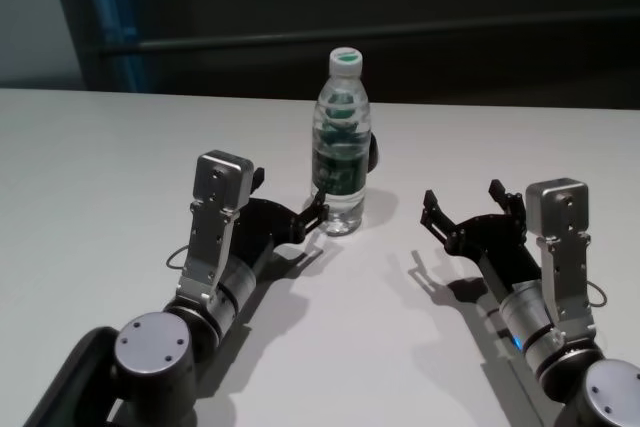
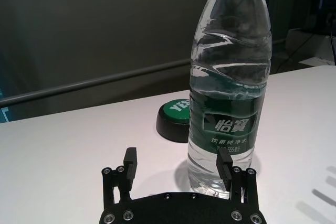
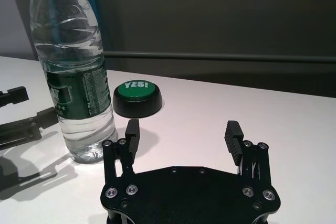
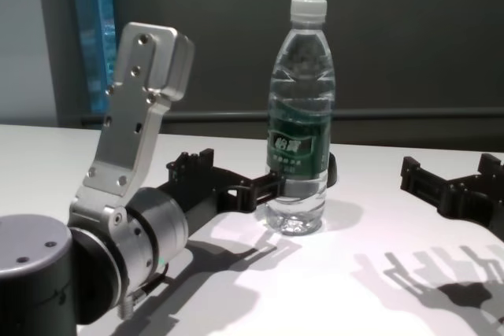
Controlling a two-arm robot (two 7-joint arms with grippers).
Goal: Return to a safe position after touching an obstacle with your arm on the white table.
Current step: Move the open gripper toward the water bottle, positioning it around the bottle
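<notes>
Here, one bottle (image 1: 342,143) stands upright mid-table (image 1: 100,147). Your left gripper (image 2: 178,163), fingers apart, has one fingertip (image 2: 224,162) against its base. The touch looks made; next, draw straight back without tipping it. Right gripper (image 3: 182,132), also spread, sits well apart. One button (image 3: 137,97) lies behind.

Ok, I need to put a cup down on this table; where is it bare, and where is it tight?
Bare white table lies left of the left gripper, and between the two arms. It is tight around the water bottle: one left finger sits at it, the green button behind. Right gripper is apart.
</notes>
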